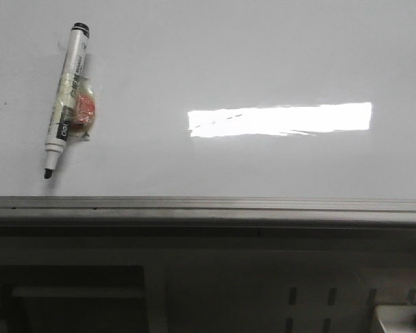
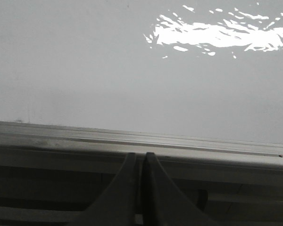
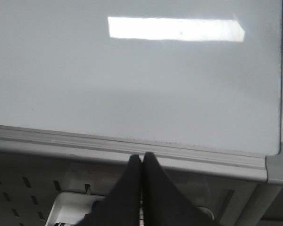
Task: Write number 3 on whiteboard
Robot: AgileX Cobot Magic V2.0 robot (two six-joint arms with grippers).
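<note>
One whiteboard (image 1: 215, 62) carries one uncapped marker (image 1: 66, 100) near its left side; the rest is bare up to the grey frame (image 1: 208, 206). Left gripper (image 2: 140, 157) and right gripper (image 3: 141, 159) both sit closed and empty at the near edge.

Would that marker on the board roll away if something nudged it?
Probably not far. The marker lies flat on the whiteboard, and a clear lump with a reddish patch sits against its side, which should stop rolling. It looks like stiff plastic, likely light. The glossy board may let it slide. Its cap is off, so the tip could smear.
</note>
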